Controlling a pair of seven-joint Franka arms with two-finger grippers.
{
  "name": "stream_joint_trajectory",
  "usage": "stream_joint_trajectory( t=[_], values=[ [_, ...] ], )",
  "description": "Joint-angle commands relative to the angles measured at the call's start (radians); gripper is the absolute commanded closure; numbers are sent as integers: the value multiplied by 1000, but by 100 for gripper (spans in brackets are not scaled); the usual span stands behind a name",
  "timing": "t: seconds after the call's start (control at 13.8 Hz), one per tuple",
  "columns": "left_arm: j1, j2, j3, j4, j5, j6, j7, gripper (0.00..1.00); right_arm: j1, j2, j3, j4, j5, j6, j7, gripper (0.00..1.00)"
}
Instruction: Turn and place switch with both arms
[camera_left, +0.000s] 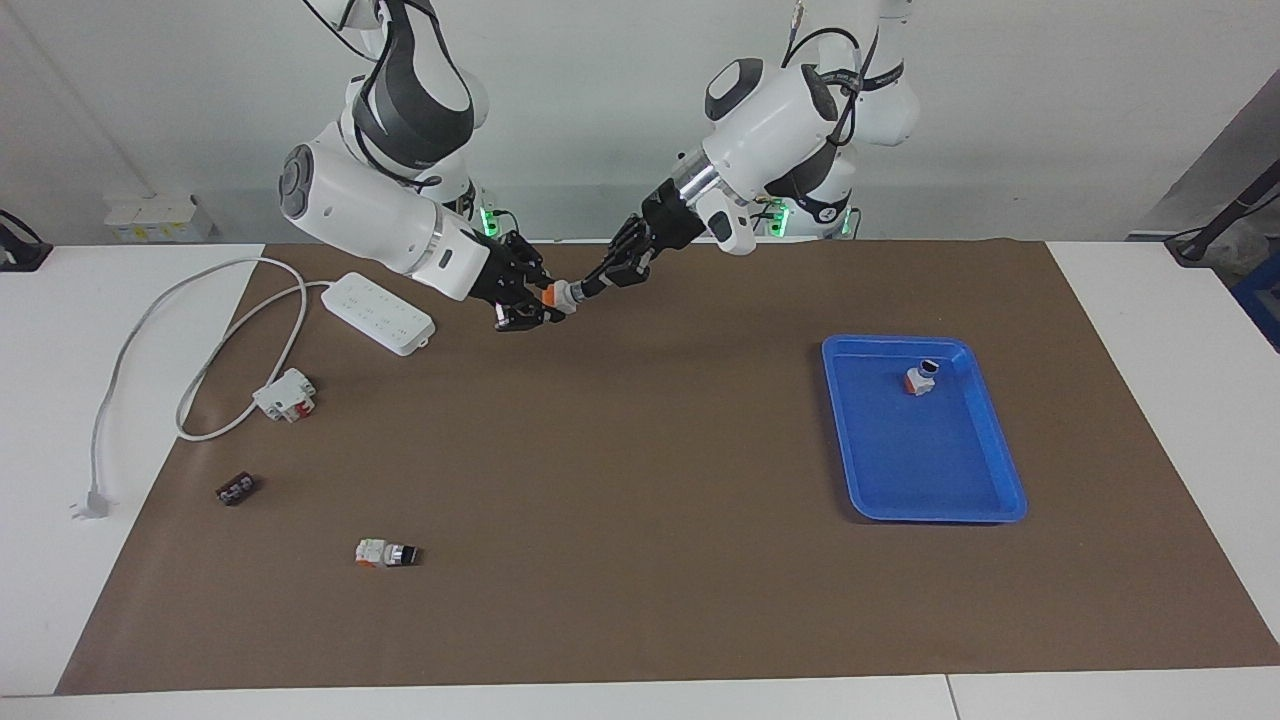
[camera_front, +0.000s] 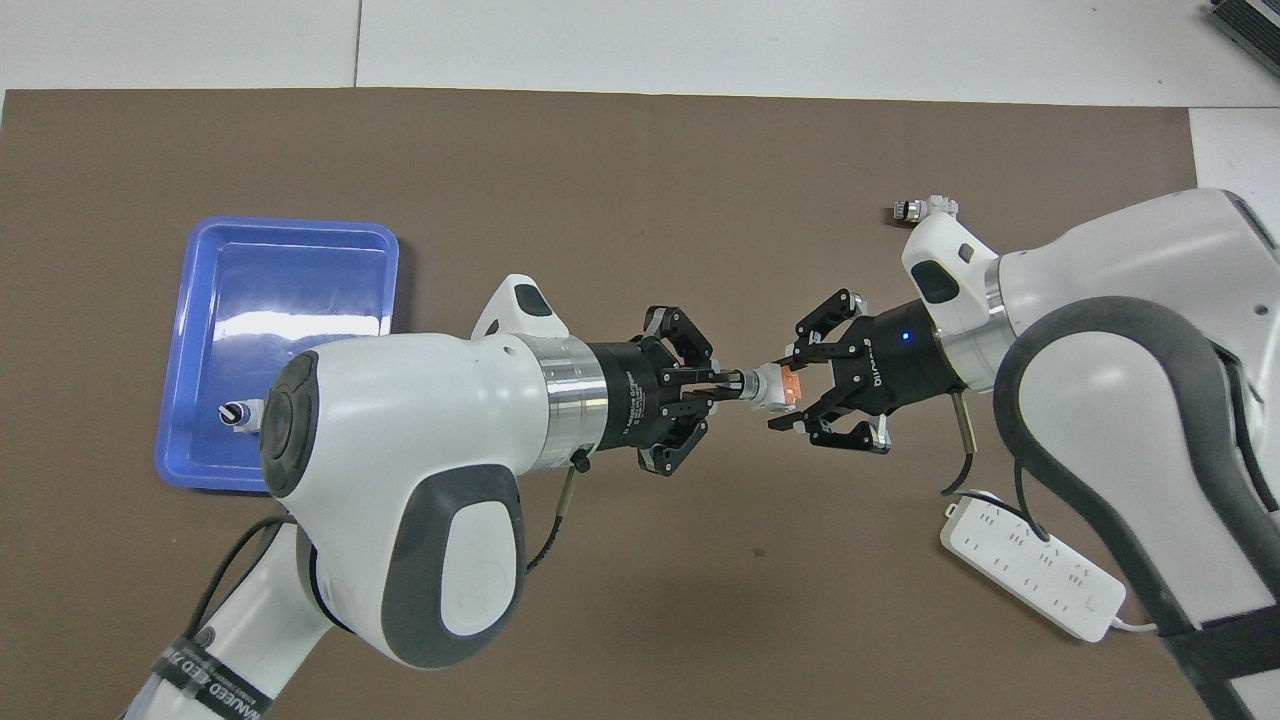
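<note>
1. Overhead view: the switch (camera_front: 775, 387) is being carried in mid-air over the brown mat (camera_front: 620, 200), between the two grippers, well apart from the blue tray (camera_front: 215, 455).
2. Left gripper (camera_front: 735, 382), coming in from 9 o'clock, is clamping its fingertips together on the switch's black knob tip; the knob itself is hidden between them.
3. Right gripper (camera_front: 790, 395), coming in from 3 o'clock, is standing around the orange-and-white rear block; whether its jaws are gripping or parting cannot be told.
4. Near-twin white switch (camera_front: 925, 208) is lying at 1 o'clock of the right gripper, partly cut off by the right arm's wrist.
5. Red-based switch (camera_front: 240, 413) is sitting in the tray, half hidden by the left arm.
6. Power strip (camera_front: 1030, 575) is lying partly under the right arm.
7. Facing view: a small dark part (camera_left: 236, 489) is too small to make out.
</note>
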Motion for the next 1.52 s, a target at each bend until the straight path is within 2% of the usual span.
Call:
stream_joint_trajectory(
  t=[0.0, 0.36, 0.51, 0.65, 0.87, 1.01, 1.3, 1.44],
  values=[
    [13, -9, 3, 2, 35, 33, -22, 100, -1, -20, 5, -21, 10, -14, 23, 0],
    [11, -5, 2, 3, 246, 29, 12, 100, -1, -20, 8, -7, -44, -7, 59, 0],
    [13, -9, 2, -3, 302, 15, 72, 100, -1, -20, 8, 11, -123, -8, 101, 0],
    [22, -16, 5, -27, 410, -14, 148, 100, -1, -22, 8, 49, -221, -10, 138, 0],
    [80, -33, 5, -35, 532, -132, 315, 100, -3, -29, 8, 120, -391, -8, 241, 0],
    [118, -50, 5, -61, 625, -177, 400, 100, -10, -39, 2, 146, -451, -11, 301, 0],
    [241, -102, 5, -171, 697, -199, 666, 100, -21, -37, -5, 197, -567, -46, 477, 0],
    [316, -122, 5, -219, 747, -197, 815, 100, -32, -35, -6, 206, -605, -45, 494, 0]
  ],
)
